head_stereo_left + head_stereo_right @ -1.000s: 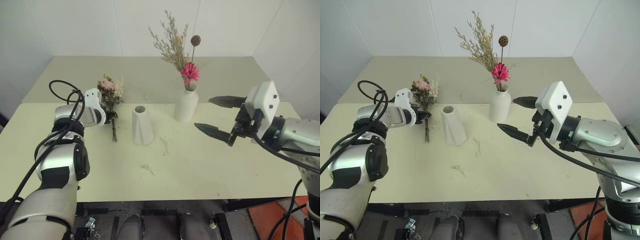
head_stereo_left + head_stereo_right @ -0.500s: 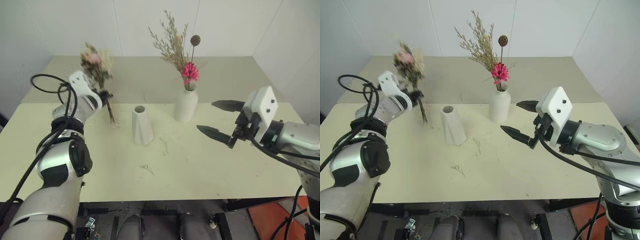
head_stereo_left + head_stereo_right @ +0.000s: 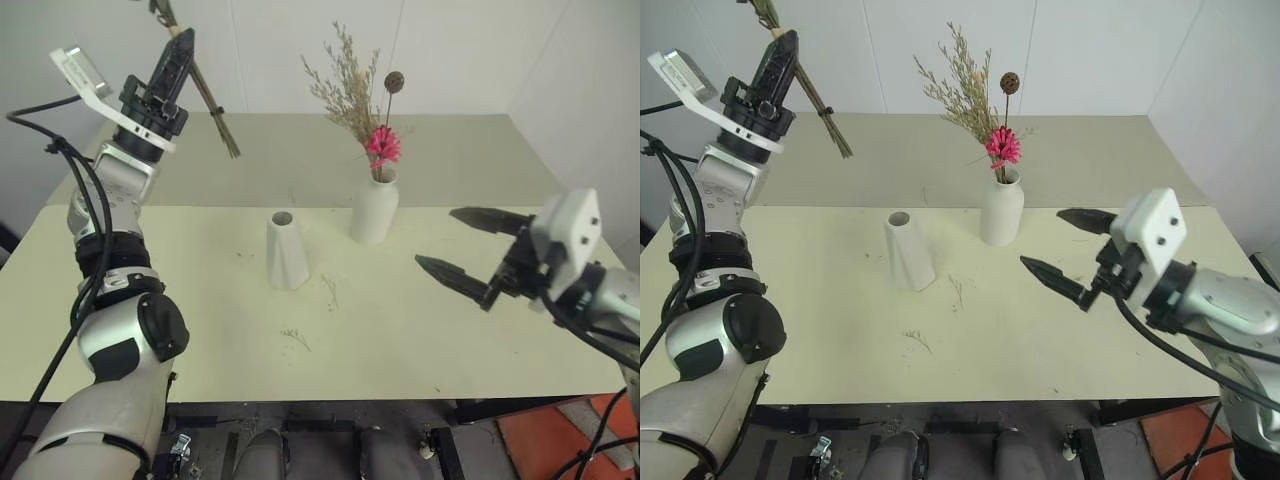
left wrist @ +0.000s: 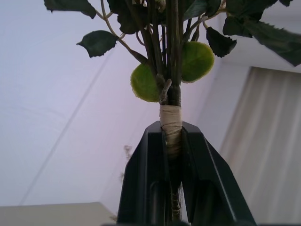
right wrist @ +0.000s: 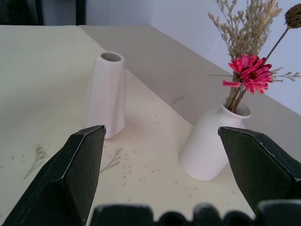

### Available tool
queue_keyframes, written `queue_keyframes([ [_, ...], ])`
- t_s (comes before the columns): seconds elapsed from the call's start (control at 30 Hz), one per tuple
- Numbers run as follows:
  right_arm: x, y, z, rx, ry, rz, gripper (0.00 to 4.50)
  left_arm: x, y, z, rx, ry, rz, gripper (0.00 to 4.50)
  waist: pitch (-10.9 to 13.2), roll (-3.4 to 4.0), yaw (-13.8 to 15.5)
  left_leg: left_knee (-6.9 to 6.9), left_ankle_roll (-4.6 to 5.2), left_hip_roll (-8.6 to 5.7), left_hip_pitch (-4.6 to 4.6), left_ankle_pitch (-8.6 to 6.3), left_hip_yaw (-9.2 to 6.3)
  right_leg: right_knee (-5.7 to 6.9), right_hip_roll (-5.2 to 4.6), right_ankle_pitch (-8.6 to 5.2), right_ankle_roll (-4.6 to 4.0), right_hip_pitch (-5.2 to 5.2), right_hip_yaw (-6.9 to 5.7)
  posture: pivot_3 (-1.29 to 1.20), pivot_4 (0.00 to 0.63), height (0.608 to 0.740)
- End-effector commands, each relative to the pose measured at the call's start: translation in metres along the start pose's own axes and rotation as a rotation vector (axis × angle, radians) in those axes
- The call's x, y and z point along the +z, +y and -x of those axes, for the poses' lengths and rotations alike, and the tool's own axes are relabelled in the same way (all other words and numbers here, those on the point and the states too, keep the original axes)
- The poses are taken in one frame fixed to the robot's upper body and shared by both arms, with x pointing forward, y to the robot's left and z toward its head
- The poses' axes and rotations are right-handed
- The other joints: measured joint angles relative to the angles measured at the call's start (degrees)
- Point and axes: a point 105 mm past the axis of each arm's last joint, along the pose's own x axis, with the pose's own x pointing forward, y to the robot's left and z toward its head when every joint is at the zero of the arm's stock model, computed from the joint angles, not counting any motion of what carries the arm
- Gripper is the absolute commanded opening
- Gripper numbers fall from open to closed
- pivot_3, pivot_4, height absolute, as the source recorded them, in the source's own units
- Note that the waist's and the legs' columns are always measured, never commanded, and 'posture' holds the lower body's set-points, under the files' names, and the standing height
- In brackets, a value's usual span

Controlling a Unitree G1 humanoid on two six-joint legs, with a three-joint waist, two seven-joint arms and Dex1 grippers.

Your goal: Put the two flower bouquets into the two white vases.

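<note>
A pale yellow-green table (image 3: 200,330) stands against white walls. At ten o'clock, the left gripper (image 3: 178,55) clamps the taped, green-leaved bouquet (image 4: 170,70) aloft. The magenta-daisy bouquet (image 3: 381,143) stands in the taller vase (image 3: 372,211); the faceted vase (image 3: 285,251) stands empty. At three o'clock, the right gripper (image 3: 470,250) gapes wide.

bare test room: plain white walls (image 3: 460,50), pale green tables (image 3: 420,330), cables (image 3: 600,445) underneath
</note>
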Motion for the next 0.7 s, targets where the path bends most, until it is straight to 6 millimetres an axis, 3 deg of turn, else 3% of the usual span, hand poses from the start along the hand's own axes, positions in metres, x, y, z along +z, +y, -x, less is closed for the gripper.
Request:
queue_keyframes([
  [0.03,0.006,0.01,0.006,0.017,0.003,-0.003,4.5,-0.005,-0.021,-0.01,-0.179,0.063,0.001,0.12,0.0,0.0,0.0,0.01,0.0,0.0,0.03,0.0,0.0,0.0,0.0,0.0,0.0,0.03,0.01,0.0,0.15,0.74],
  [0.5,0.0,0.02,0.01,-0.055,0.034,-0.008,4.5,-0.052,-0.005,-0.005,-0.201,0.147,0.069,0.12,0.0,-0.01,-0.1,0.07,0.02,0.0,0.01,-0.01,0.0,-0.01,0.02,-0.01,0.0,0.0,0.03,0.0,0.15,0.74],
  [0.7,0.0,0.018,0.01,-0.068,0.034,-0.001,4.5,-0.061,-0.003,-0.002,-0.194,0.143,0.091,0.12,0.0,-0.01,-0.1,0.08,0.02,0.0,0.0,-0.01,-0.02,-0.01,0.02,-0.01,0.0,-0.01,0.03,0.0,0.15,0.74],
])
